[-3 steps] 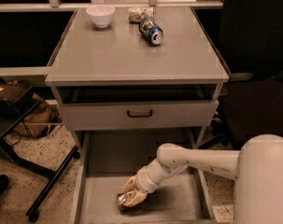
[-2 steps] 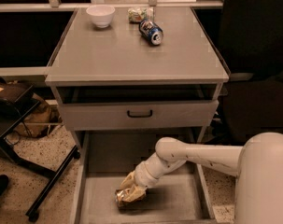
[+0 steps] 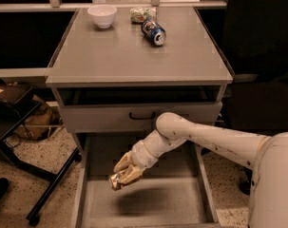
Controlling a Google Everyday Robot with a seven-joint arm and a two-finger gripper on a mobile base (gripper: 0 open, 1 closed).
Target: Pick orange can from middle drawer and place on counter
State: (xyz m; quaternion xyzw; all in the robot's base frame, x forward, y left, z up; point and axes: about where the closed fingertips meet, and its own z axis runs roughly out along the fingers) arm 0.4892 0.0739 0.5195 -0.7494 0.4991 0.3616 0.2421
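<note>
The orange can [image 3: 116,179], shiny golden-orange, is held in my gripper [image 3: 125,170], whose pale fingers are shut around it. The can hangs above the open middle drawer [image 3: 148,204], a shallow grey tray pulled out at the bottom of the view, and casts a dark shadow on the drawer floor. My white arm reaches in from the lower right. The counter [image 3: 134,56], a wide flat grey top, lies above and behind the gripper.
On the counter stand a white bowl [image 3: 102,15], a pale snack packet [image 3: 142,14] and a dark blue can [image 3: 153,32] lying on its side. A grey drawer front with a black handle [image 3: 142,116] sits just above the gripper. A black table base [image 3: 39,184] stands at the left.
My gripper has lifted the orange can off the drawer floor and moved it up and slightly left; the arm has risen with it.
</note>
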